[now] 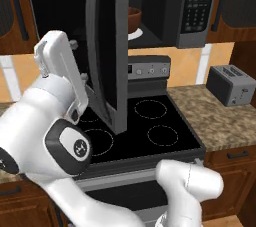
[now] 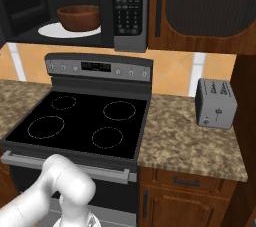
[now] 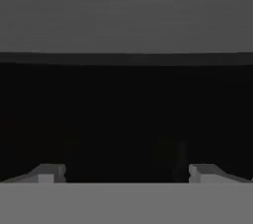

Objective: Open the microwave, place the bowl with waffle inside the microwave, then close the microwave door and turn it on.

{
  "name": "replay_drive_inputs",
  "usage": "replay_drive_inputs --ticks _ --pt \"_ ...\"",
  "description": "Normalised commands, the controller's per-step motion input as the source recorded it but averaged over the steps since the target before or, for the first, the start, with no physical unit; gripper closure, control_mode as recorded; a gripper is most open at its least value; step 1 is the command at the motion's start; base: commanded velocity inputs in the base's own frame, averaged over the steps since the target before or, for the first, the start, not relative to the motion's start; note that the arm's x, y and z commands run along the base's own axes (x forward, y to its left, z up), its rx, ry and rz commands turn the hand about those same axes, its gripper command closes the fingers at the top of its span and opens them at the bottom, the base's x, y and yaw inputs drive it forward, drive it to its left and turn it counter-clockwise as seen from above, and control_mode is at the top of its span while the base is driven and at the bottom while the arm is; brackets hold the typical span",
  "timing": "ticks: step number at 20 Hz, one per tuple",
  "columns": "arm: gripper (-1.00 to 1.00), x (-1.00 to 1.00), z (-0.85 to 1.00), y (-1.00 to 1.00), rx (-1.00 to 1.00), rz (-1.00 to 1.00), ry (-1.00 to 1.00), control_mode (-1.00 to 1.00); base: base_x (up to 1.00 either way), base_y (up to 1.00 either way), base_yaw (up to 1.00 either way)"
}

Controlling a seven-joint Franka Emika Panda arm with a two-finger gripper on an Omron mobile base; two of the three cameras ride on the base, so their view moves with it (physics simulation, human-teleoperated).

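The microwave (image 1: pixel 198 8) (image 2: pixel 128 6) hangs above the stove with its door (image 1: pixel 106 46) swung out wide, edge-on to the left base view. Inside, the reddish-brown bowl (image 1: pixel 134 19) (image 2: pixel 78 17) sits on the white turntable (image 1: pixel 137 34) (image 2: pixel 56 31). The waffle is hidden in the bowl. My gripper (image 1: pixel 80 61) is on the left, outer side of the door, close to it and pointing at it. In the hand view the door's dark glass (image 3: pixel 126 114) lies under its grey frame, and my gripper (image 3: pixel 126 173) is open with nothing between its fingertips (image 3: pixel 47 173).
A black stove (image 1: pixel 150 126) (image 2: pixel 85 121) with a grey control panel lies under the microwave. A small grey toaster (image 1: pixel 230 85) (image 2: pixel 216 103) stands on the speckled counter (image 2: pixel 190 141) to the right. Wooden cabinets flank the microwave.
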Motion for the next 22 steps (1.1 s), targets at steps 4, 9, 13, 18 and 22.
replay_drive_inputs --ticks 4,9,13,18,22 --pt "-1.0 1.0 0.21 -0.3 0.19 0.02 0.32 -1.0 0.0 0.0 0.0" --pt "-1.0 1.0 0.0 -0.31 0.13 0.15 0.35 -1.0 0.0 0.0 0.0" --pt "-1.0 1.0 0.0 -0.36 0.1 0.17 0.18 -1.0 0.0 0.0 0.0" --pt "-1.0 0.99 -0.14 -0.61 0.13 0.11 0.02 -1.0 0.0 0.0 0.0" --pt "-1.0 0.89 -0.19 -0.8 0.14 0.09 0.0 -1.0 0.0 0.0 0.0"
